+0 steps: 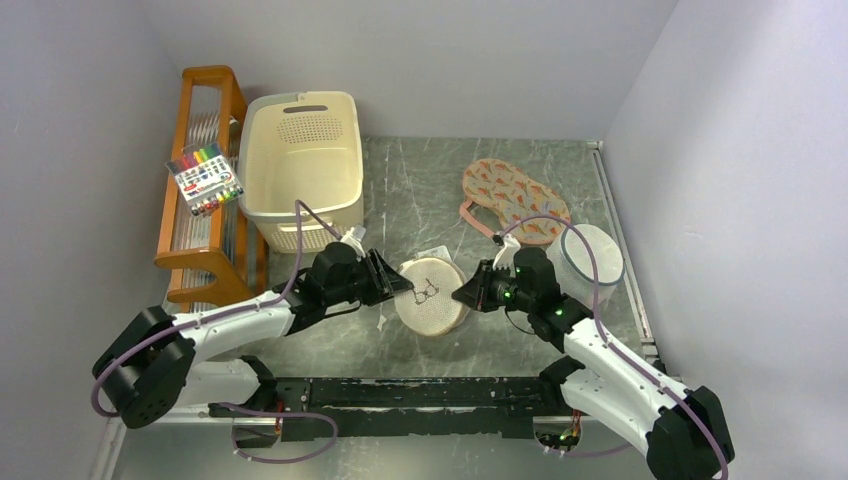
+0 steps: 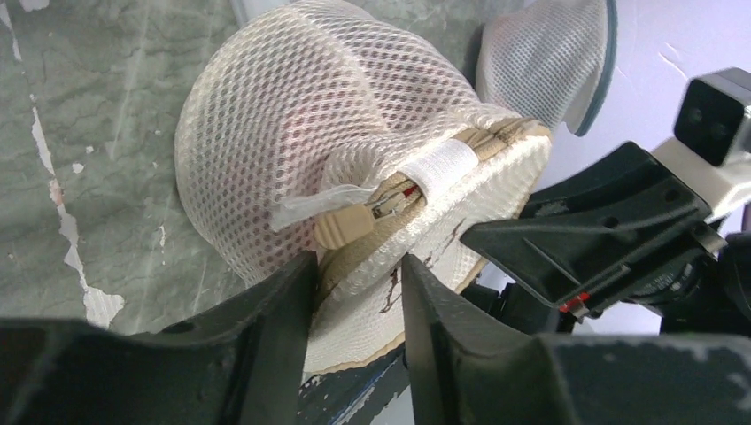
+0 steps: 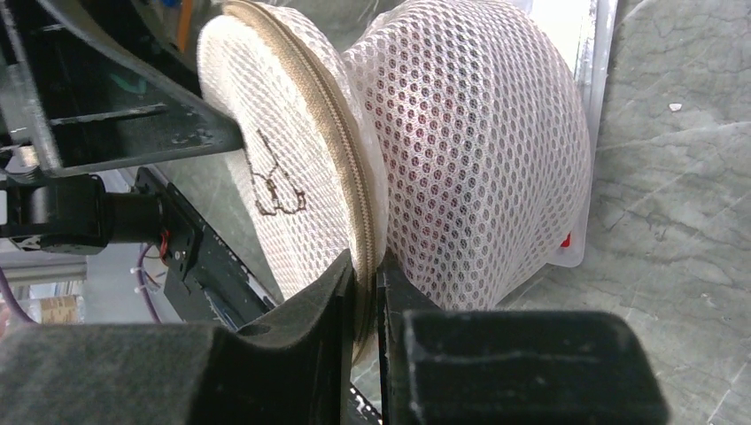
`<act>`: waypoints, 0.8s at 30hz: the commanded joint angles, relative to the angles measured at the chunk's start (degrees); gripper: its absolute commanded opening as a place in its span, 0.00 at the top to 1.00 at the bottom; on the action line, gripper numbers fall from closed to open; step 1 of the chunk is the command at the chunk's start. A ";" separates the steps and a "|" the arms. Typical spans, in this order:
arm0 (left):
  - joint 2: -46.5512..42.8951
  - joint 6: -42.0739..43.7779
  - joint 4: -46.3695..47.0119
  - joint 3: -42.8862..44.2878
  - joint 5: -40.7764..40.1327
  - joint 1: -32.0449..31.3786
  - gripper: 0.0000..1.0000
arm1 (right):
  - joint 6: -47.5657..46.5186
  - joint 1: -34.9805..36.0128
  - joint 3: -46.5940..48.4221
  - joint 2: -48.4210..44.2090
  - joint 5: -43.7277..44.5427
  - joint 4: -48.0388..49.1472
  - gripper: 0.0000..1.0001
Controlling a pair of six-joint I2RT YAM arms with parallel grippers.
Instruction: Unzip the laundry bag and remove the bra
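The laundry bag stands on the table's near middle between both arms, its black squiggle unreadable as writing. The right gripper pinches its zip rim; the left gripper is narrowly parted around that rim below the beige zip pull.

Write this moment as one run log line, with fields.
left pincer: open, straddling laundry bag rim near zip pull | right pincer: shut on zipped rim | bra: not removed

Something pink shows through the mesh of the laundry bag, but its shape is too blurry to tell. The bag's right rim partly hides behind the right gripper. The right arm is cut off at the near edge.
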 commanded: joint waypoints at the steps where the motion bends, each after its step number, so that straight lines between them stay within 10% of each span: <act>1: -4.53 2.12 4.19 1.57 2.41 -0.10 0.55 | 0.64 0.12 -0.24 0.53 -1.43 1.56 0.88; 9: -8.38 16.19 -15.38 12.96 -4.99 -0.10 0.93 | -0.56 1.04 0.47 1.83 -5.40 4.48 0.85; 24: -0.94 51.41 -52.43 39.13 -15.29 -0.67 0.93 | -5.62 2.06 10.72 9.37 -2.79 3.08 0.32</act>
